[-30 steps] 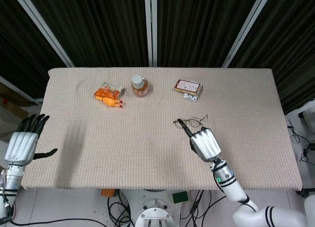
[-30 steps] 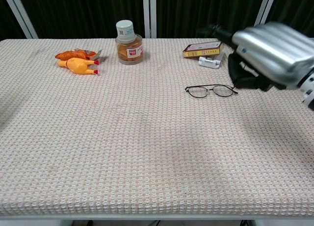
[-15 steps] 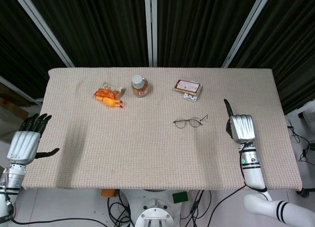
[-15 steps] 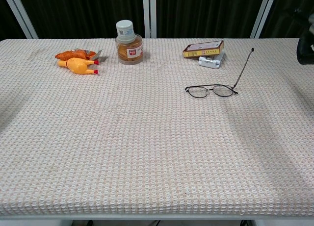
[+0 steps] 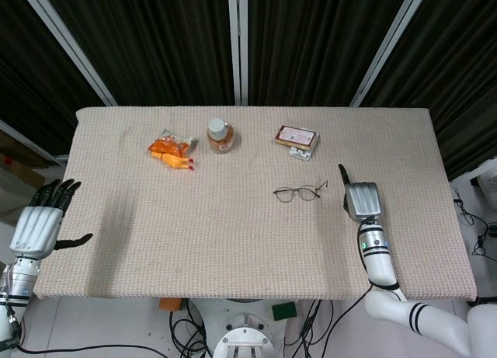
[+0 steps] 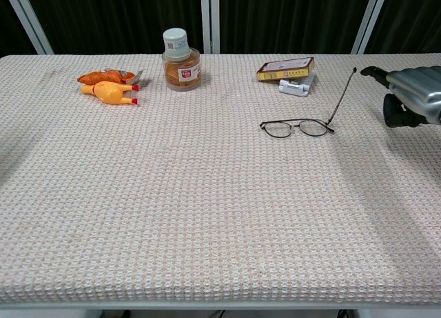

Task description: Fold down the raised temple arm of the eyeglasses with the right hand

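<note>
Black ribbed curtains with pale metal struts close off the back, and in front of them lies our tabletop (image 5: 116,241) under a beige woven cloth.

At the far left, off the tabletop's edge, our left hand (image 5: 35,226) hangs with its fingers spread and nothing in it. On the cloth, further along, lie an orange crinkled snack packet (image 6: 103,76) and a yellow rubber chicken toy (image 6: 110,92), touching or nearly so. Next stands a squat amber jar with a white screw cap (image 6: 181,61), closed; what it holds we cannot tell. Then a flat red-and-gold carton (image 6: 285,68) rests on a small white box (image 6: 296,87), both shut.

Near the middle right lie the thin black wire-framed eyeglasses (image 6: 296,128), lenses flat on the cloth, with the raised temple arm (image 6: 343,96) tilting up and to the right. We judge them very light, springy and easily bent, and likely to skid on the weave if pushed sideways. The place to press looks like the upper part of that temple, tipping it over towards the lenses about its hinge, gently.

Just beside the temple's tip, apart from it, hovers our right hand (image 6: 412,97), one finger pointing forward, the others curled under, holding nothing.
</note>
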Motion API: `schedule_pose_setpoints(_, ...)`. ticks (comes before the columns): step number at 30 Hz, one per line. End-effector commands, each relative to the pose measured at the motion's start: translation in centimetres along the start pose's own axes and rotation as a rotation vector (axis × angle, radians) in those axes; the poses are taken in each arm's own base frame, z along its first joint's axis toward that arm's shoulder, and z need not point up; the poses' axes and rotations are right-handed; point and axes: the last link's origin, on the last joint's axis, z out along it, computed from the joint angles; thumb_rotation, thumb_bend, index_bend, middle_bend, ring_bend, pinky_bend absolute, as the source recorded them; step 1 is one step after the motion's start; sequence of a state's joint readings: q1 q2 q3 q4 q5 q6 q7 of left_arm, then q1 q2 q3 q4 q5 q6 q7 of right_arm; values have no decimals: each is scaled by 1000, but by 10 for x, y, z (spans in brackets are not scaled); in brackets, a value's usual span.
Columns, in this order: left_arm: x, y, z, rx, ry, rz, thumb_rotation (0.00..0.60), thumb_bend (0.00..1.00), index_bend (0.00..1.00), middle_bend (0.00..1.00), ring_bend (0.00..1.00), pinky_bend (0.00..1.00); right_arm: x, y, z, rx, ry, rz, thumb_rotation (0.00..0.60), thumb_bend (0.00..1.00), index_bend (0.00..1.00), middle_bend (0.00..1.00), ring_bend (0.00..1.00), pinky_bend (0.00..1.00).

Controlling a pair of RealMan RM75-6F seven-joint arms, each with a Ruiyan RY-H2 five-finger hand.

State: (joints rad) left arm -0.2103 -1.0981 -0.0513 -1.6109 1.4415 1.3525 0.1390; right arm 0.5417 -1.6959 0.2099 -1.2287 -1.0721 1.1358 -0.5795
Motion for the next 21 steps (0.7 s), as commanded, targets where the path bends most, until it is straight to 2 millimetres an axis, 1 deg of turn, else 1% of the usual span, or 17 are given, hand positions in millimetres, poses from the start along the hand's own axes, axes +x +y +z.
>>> schedule_pose_setpoints(1,-1,-1,0,4,-2,-3,432,68,78,67,24,121,-4,-13,-1,31,-13,-5,600,1000,0,940,903,800)
schedule_pose_setpoints(5,-3,-3,1,6,-8,-5,432,68,79,67,23,121,-13,-30,-7,73,-43,-6,600,1000,0,940,903,800)
schedule_pose_setpoints(9,-4,-5,1,9,-12,-7,432,69,78,67,23,121,-18,-43,-9,101,-47,-20,600,1000,0,940,903,800)
schedule_pose_setpoints(16,-4,-11,-1,22,-10,-15,433,69,78,67,23,121,-25,-65,-5,138,-63,-59,600,1000,0,940,903,800)
schedule_pose_setpoints(21,-4,-15,-2,31,-7,-19,435,69,78,67,23,121,-30,-74,-3,150,-97,-82,600,1000,0,940,903,800)
